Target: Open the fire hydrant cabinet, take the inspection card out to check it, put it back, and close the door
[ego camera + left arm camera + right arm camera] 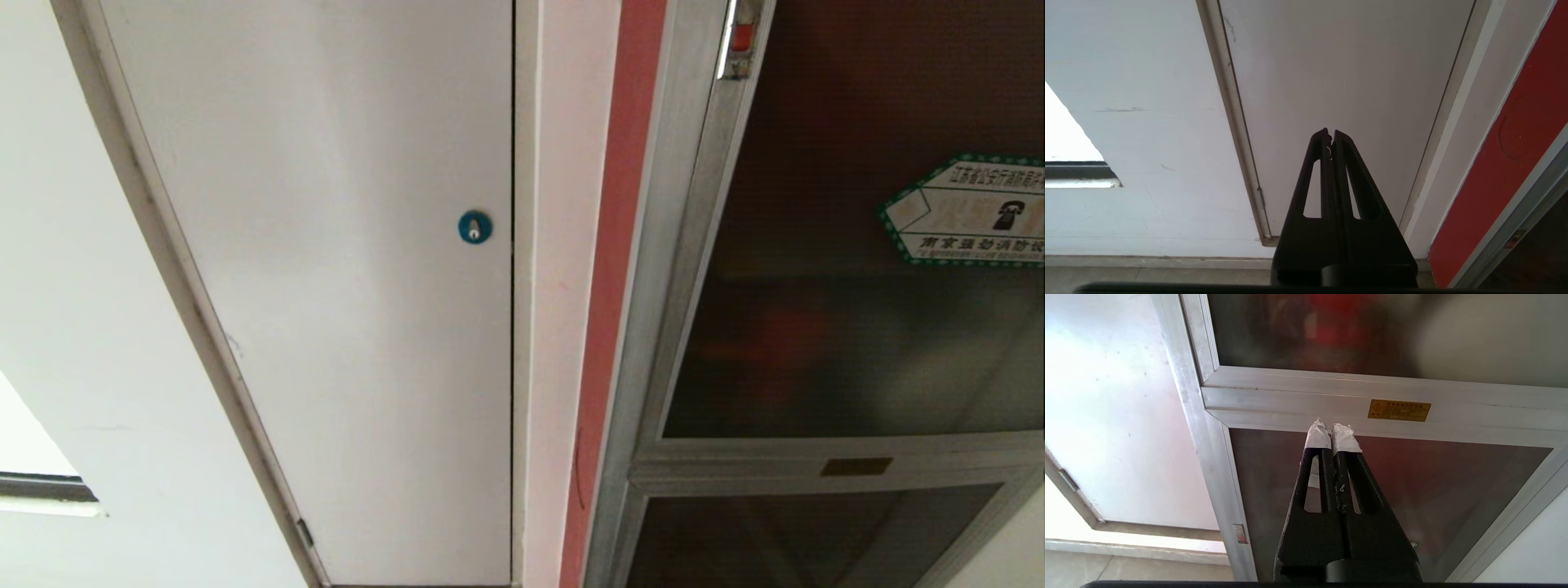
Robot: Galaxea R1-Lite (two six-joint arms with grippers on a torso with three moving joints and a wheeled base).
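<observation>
Up close, the right gripper (1333, 430) is clenched on nothing, its two white-wrapped fingertips (1316, 437) pressed together, and it hangs in front of the fire hydrant cabinet (1208, 416) without touching it. Its tips point at the silver crossbar that parts the door (1331, 330) above from the smaller dark glass panel (1433, 482) below, and a small yellow label (1399, 410) sits on that bar just beside the tips. The left gripper (1331, 134) is likewise clenched and empty, black fingers meeting at the tip, aimed at the plain white panel (1351, 73) with a red strip (1506, 163) off to its side.

From the head view neither arm shows. The door (857, 327) is shut in its silver frame, its tinted glass dark with a blurred red shape behind it, and it bears the white-green hexagonal sticker (967, 211) with a telephone icon. A small red catch (741, 37) sits high on the frame's edge. Left of the cabinet run a red strip (612, 286) and the white panel (326, 286) with its blue round lock (474, 226). The inspection card cannot be made out through the glass
</observation>
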